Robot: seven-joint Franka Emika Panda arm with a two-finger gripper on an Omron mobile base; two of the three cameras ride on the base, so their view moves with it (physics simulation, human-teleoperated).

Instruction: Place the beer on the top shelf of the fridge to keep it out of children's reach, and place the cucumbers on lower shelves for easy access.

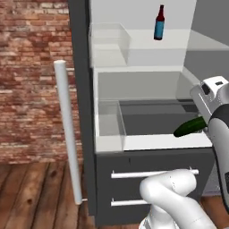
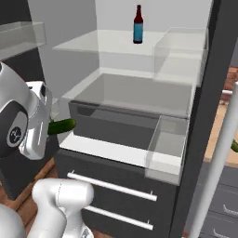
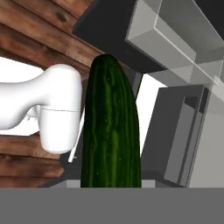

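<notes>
Left base view shows the beer (image 1: 159, 22) already standing on the top shelf (image 1: 179, 39) while the gripper (image 1: 203, 125), jaws pinching a cucumber (image 1: 189, 127) beside the open fridge (image 1: 82, 89), might knock it against the cabinet wall.

One beer (image 1: 159, 23), two cucumbers (image 1: 190, 127), two drawer handles (image 1: 152, 173).

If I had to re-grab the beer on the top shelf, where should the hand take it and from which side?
Take the beer around its labelled body, below the narrow neck, coming in level from the open front of the fridge. It stands upright on the top shelf, apart from the clear bin, so the straight body probably gives the best hold.
</notes>
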